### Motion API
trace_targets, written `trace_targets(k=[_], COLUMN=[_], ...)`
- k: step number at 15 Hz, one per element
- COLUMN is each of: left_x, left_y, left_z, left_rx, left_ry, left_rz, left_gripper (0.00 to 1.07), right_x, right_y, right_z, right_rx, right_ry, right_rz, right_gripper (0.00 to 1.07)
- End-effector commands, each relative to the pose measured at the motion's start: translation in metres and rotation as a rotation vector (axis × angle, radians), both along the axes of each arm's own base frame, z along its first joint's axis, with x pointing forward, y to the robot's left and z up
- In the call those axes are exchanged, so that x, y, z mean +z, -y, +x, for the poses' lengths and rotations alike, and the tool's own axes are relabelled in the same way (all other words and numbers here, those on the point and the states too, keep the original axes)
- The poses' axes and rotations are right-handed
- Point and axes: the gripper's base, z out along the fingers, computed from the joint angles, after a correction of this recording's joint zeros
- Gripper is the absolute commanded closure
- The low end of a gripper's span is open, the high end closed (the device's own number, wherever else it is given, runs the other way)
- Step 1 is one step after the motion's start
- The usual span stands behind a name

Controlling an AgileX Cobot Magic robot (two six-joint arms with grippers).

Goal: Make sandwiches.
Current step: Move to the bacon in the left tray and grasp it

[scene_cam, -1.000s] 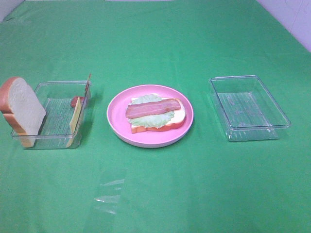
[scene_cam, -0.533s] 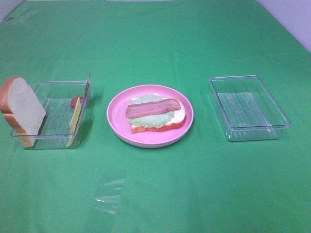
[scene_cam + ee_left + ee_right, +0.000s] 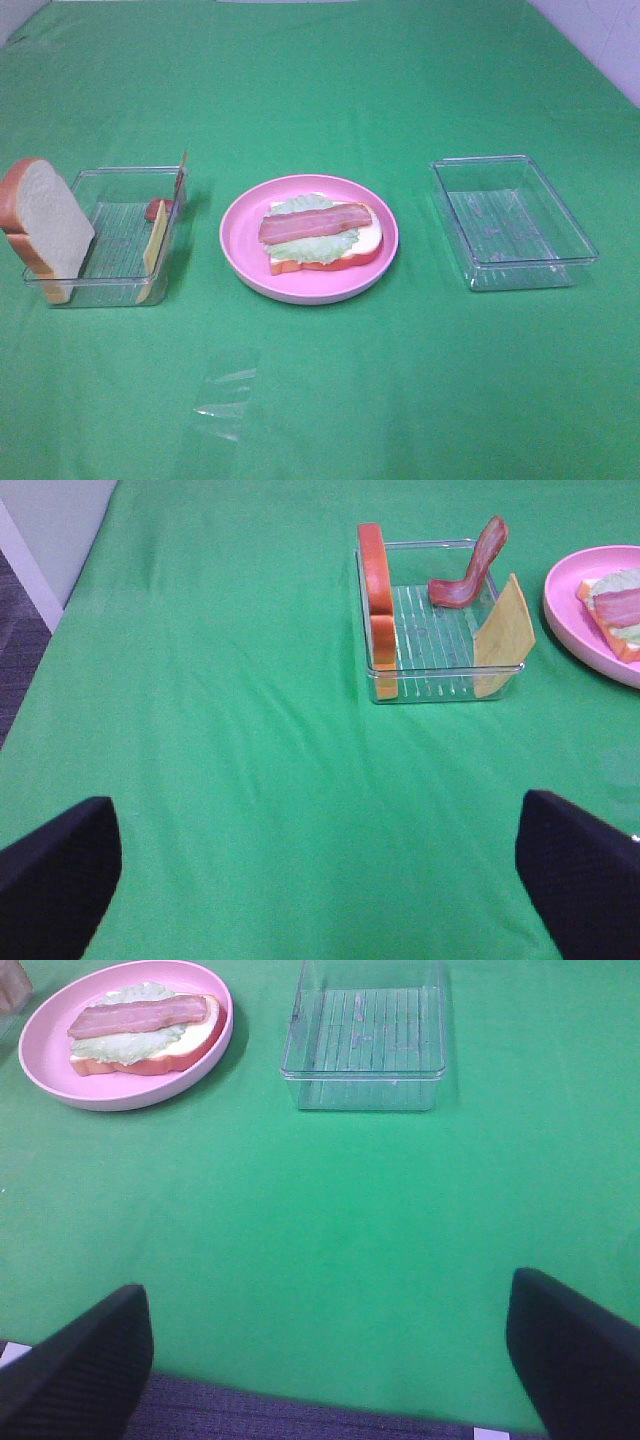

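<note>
Sandwich (image 3: 322, 237) sits half-built at the centre of the cloth (image 3: 330, 90), on the plate (image 3: 240, 245): bottom slice (image 3: 368, 240) lying flat, lettuce (image 3: 310, 248) over it, bacon strip (image 3: 315, 223) topmost. Left of the plate you have the left tray (image 3: 120, 170). A loose slice (image 3: 45, 222) stands tilted at its left wall, a cheese square (image 3: 155, 240) leans on edge against its right wall, and a second bacon strip (image 3: 157, 209) curls up at the far right corner. Right of the plate, well apart, lies the right tray (image 3: 520, 272). Your left gripper (image 3: 320, 880) hangs over cloth on the near side of the left tray, jaws spread wide, nothing between them. Your right gripper (image 3: 325, 1365) hangs on the near side of the right tray, jaws likewise released, touching nothing.
</note>
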Motion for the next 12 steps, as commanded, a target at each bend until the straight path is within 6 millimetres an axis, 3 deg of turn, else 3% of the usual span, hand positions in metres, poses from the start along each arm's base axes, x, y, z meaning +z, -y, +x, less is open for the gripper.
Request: trace_targets(k=[1, 3, 9, 11, 12], left_x=[0.001, 0.001, 0.012, 0.051, 0.059], left_y=[-0.001, -0.001, -0.001, -0.001, -0.001], left_z=[-0.001, -0.001, 0.029, 0.05, 0.056], left_rx=[0.001, 0.002, -0.007, -0.014, -0.014], left_ry=[0.024, 0.019, -0.143, -0.251, -0.282], left_rz=[0.01, 0.014, 0.02, 0.03, 0.029], left_gripper=[0.07, 0.07, 0.08, 0.08, 0.08], right_x=[0.0, 0.0, 0.0, 0.0, 0.0], right_y=[0.0, 0.0, -0.002, -0.002, -0.002], right_z=[-0.004, -0.004, -0.003, -0.003, -0.003], right_rx=[0.01, 0.009, -0.039, -0.039, -0.039], right_ry=[0.037, 0.037, 0.037, 0.037, 0.037], right_rz=[-0.008, -0.007, 0.001, 0.001, 0.001], right_gripper=[0.16, 0.16, 0.16, 0.16, 0.16])
